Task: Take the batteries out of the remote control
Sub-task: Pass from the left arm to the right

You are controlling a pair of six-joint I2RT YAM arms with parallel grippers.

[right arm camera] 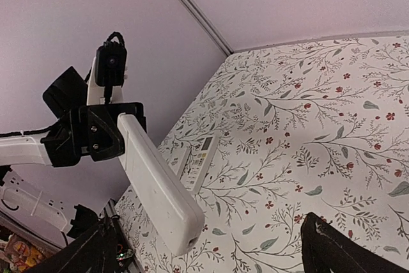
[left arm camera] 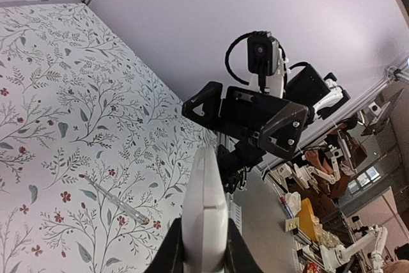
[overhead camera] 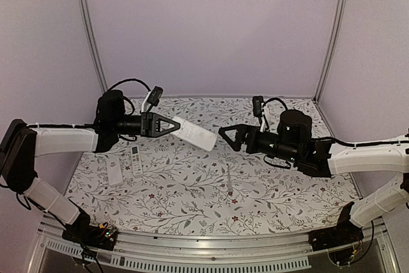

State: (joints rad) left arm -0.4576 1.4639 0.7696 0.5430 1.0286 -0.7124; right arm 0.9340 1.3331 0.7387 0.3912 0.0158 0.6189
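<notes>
My left gripper (overhead camera: 172,125) is shut on one end of a white remote control (overhead camera: 195,134) and holds it in the air over the table's middle, its free end pointing right. In the left wrist view the remote (left arm camera: 204,209) stands edge-on between the two fingers of that gripper (left arm camera: 203,257). My right gripper (overhead camera: 227,137) is open, just right of the remote's free end and apart from it. From the right wrist the remote's plain back (right arm camera: 156,180) shows, with the right gripper (right arm camera: 208,231) wide around its tip. The batteries are hidden.
Two more white remotes (overhead camera: 136,158) (overhead camera: 114,174) lie on the flowered tablecloth at the left; both show in the right wrist view (right arm camera: 202,158). A thin clear stick tool (overhead camera: 229,179) (left arm camera: 115,200) lies near the table's middle. Purple walls close the back and sides.
</notes>
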